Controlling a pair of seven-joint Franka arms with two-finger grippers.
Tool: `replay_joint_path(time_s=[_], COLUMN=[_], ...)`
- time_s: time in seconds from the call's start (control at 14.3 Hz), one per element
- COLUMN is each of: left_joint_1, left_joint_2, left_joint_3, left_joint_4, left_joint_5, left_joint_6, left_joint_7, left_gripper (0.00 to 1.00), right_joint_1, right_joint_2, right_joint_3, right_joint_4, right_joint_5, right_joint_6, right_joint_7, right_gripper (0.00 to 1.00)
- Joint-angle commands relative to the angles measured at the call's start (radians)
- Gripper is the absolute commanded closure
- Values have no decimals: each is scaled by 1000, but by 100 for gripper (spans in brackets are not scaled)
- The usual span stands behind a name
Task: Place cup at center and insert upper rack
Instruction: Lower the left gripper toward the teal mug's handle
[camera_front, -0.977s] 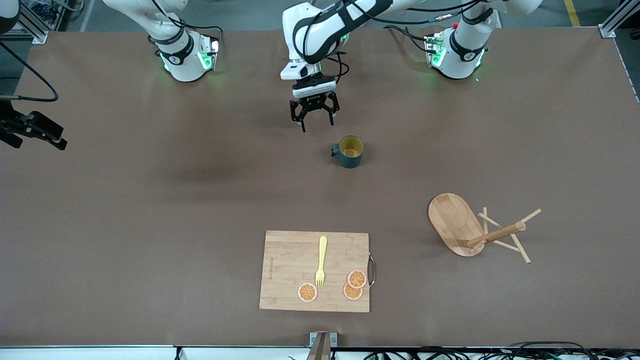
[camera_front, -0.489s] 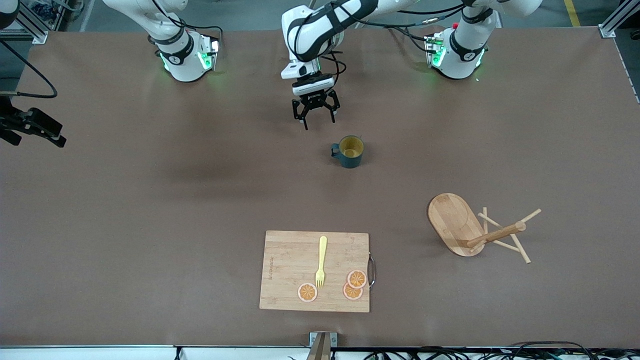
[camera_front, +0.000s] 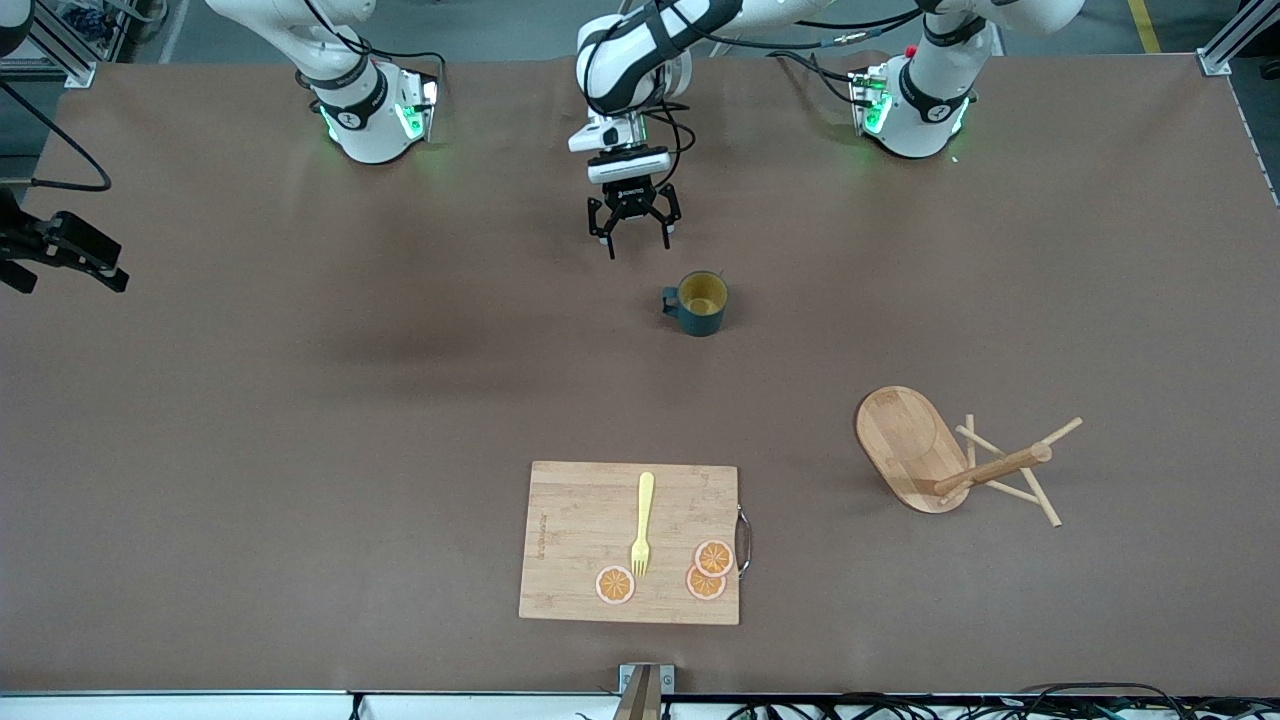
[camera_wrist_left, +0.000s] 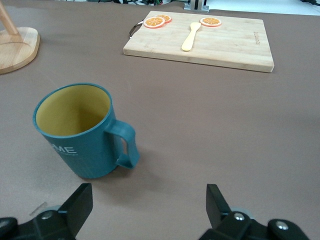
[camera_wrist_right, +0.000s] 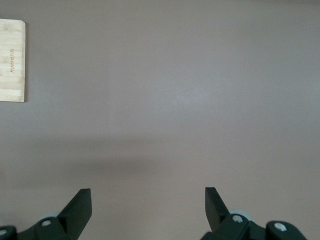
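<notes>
The dark teal cup (camera_front: 700, 303) with a yellow inside stands upright at the table's middle, with its handle toward the right arm's end. It shows close in the left wrist view (camera_wrist_left: 80, 132). My left gripper (camera_front: 636, 245) is open and empty, apart from the cup, over the table between the cup and the robot bases; its jaws show in the left wrist view (camera_wrist_left: 150, 205). The wooden upper rack (camera_front: 930, 460) lies on its side toward the left arm's end, nearer the front camera than the cup. My right gripper (camera_front: 110, 278) is open and empty at the right arm's end (camera_wrist_right: 147, 205).
A bamboo cutting board (camera_front: 630, 540) lies near the front edge, with a yellow fork (camera_front: 643, 522) and three orange slices (camera_front: 705, 570) on it. It also shows in the left wrist view (camera_wrist_left: 200, 42). Its corner shows in the right wrist view (camera_wrist_right: 11, 60).
My left gripper has come down a little. My right gripper has drifted slightly toward the table's end. The cup and rack have not moved.
</notes>
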Motion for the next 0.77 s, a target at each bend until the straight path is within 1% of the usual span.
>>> replay_joint_path(time_s=[0.0,0.14,0.35,0.49,0.7], left_joint_1=[-7,-9,-35,-61,-124], left_joint_2=[-14,-8,7,23,44], left_joint_3=[5,13,30,60,141], left_joint_4=[-60,-87,-100,-101,-83], left_joint_5=[69,121,150,184,217], left_joint_6=[-16,-19,-54,-58,-59], left_joint_7=[-38,-77,-98,-111,-114], left_gripper=[0,0,0,0,0], right_joint_1=[-3,-3,-2,0,5], right_joint_2=[-24,-24,-24,-22,-21], right_joint_3=[2,2,3,3,7], right_joint_4=[-19,-19,-7,-2,24], right_joint_5=[-9,-9,-9,-7,-3], right_joint_6=[-20,-24,-21,-18,-16], right_joint_7=[-15,-15,-16,-11,-5], right_gripper=[0,0,0,0,0])
